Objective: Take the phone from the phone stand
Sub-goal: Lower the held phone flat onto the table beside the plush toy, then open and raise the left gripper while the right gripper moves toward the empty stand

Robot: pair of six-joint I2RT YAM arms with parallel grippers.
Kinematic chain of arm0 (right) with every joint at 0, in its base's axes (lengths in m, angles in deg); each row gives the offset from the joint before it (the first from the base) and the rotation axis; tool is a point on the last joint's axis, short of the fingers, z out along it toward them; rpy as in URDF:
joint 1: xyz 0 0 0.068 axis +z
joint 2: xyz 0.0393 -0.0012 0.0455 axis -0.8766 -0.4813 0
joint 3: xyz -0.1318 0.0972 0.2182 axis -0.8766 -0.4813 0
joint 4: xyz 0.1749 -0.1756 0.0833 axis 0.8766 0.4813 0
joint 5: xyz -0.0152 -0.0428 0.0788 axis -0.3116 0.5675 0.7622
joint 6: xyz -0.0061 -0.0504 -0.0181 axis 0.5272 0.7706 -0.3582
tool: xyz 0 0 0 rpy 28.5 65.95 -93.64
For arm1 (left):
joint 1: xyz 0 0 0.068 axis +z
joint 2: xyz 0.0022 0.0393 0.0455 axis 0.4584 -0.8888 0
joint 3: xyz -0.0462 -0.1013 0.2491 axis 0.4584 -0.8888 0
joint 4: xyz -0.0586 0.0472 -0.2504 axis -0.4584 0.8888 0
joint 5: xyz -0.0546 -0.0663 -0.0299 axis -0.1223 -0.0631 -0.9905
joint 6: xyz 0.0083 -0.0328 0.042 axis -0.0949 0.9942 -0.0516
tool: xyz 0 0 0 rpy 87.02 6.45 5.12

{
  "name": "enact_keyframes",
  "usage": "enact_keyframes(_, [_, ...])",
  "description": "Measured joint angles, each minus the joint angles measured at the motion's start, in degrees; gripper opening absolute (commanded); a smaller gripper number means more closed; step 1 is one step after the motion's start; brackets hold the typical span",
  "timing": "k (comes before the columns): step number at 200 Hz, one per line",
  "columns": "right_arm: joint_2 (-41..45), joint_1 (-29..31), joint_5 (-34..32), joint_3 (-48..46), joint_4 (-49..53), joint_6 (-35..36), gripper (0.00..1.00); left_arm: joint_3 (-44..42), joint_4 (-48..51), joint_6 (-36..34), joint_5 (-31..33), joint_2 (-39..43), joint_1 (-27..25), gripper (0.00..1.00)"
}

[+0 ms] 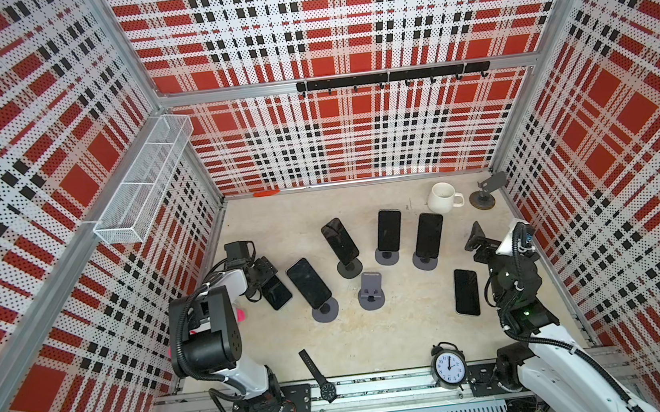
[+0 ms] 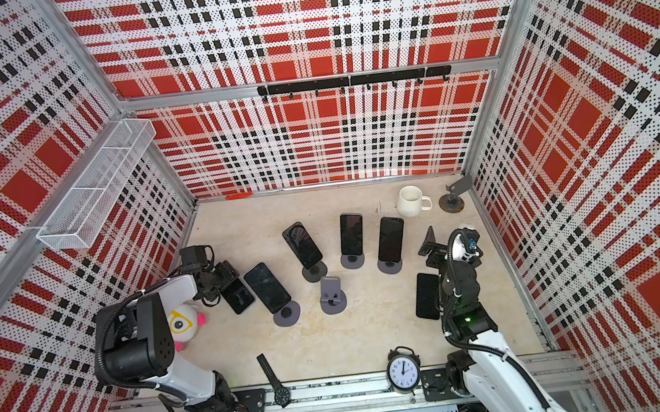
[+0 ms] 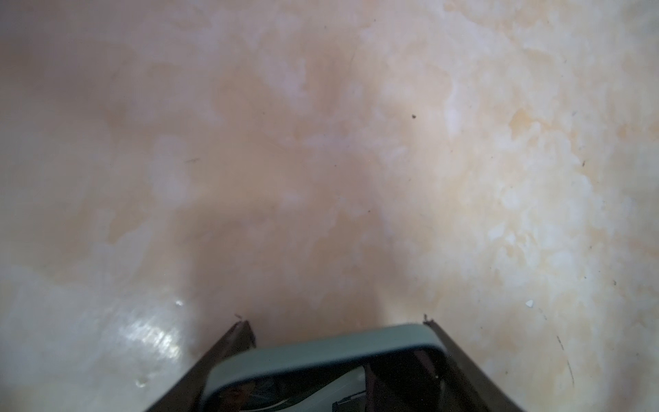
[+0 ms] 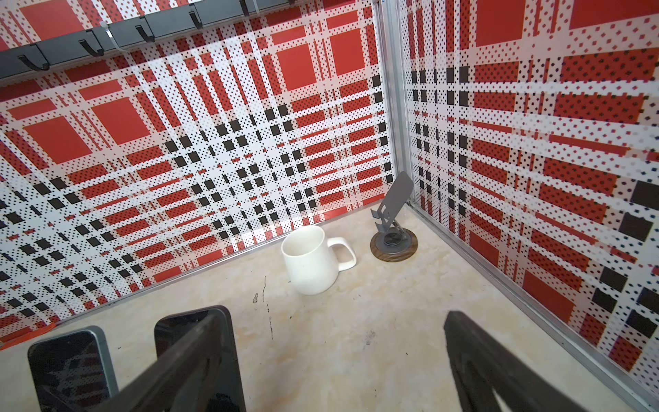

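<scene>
My left gripper [image 1: 265, 275] is opening around the end of a dark phone [image 1: 278, 292] with a grey-green rim [image 3: 321, 351], low over the table at the left and off any stand. I cannot tell whether it touches the table. An empty grey phone stand [image 1: 371, 291] sits mid-table. Several other black phones lean on round-based stands, the nearest one [image 1: 310, 281] right beside the phone at my left gripper. My right gripper [image 1: 475, 242] hangs open at the right, nothing between its fingers [image 4: 199, 356]; in the right wrist view two standing phones [image 4: 71, 367] show beside them.
A black phone [image 1: 466, 292] lies flat by the right arm. A white mug [image 1: 442, 197] and another empty stand [image 1: 485, 192] sit at the back right. An alarm clock [image 1: 448, 366] and a wristwatch [image 1: 317, 375] lie at the front edge. A plush toy [image 2: 184, 322] sits behind the left arm.
</scene>
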Motion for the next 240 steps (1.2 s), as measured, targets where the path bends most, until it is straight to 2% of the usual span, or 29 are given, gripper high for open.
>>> enact_keyframes(52, [1.90,0.00,-1.31,-0.74,0.00,-0.07,1.00,-0.22,-2.27,-0.66,-2.08,-0.76,0.26,0.81])
enact_keyframes(156, [1.46,0.00,-1.29,-0.87,0.00,-0.17,1.00,0.00,-1.88,-1.01,-2.58,-0.52,0.85,0.79])
enact_keyframes(202, [-2.47,0.00,3.26,-0.46,0.50,-0.07,1.00,3.76,12.20,-0.92,1.09,6.88,0.83,0.82])
enact_keyframes(240, [-2.78,0.15,11.39,0.48,0.96,-0.42,0.98,12.76,16.15,-1.42,4.55,17.31,0.83,0.82])
